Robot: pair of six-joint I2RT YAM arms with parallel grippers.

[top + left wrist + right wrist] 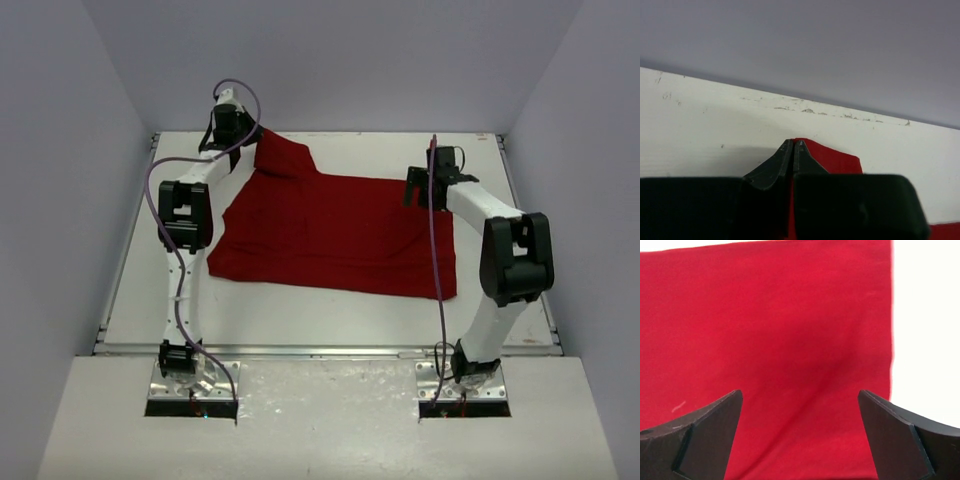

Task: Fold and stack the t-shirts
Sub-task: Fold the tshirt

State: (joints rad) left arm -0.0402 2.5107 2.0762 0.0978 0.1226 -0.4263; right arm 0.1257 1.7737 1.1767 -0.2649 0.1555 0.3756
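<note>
Two white-and-black jointed arms, left arm (185,260) and right arm (500,250), bases nearest, each reaching away over a flat white table (300,310). Two thin purple cables (152,200), one along each arm up to its wrist. One dark red short-sleeved cloth t-shirt (340,235), lying mostly flat on the table between the two grippers, its long edges running left to right. Right gripper (432,185) (800,395): black fingers spread wide apart, nothing between them, poised above the right-hand part of the t-shirt (790,315). Smooth red cloth fills the space beneath and ahead of it, and the garment's straight edge lies just to the right of its right finger, with bare table beyond. Left gripper (232,125) (792,145): farthest out, black fingertips pressed together and clamped on a fold of the t-shirt (835,160). The pinched far-left corner rises off the table in a peak up to the fingers, with red cloth showing between and just right of them. Plain pale grey walls (380,60), just ahead of the left gripper and around the table's other sides.
</note>
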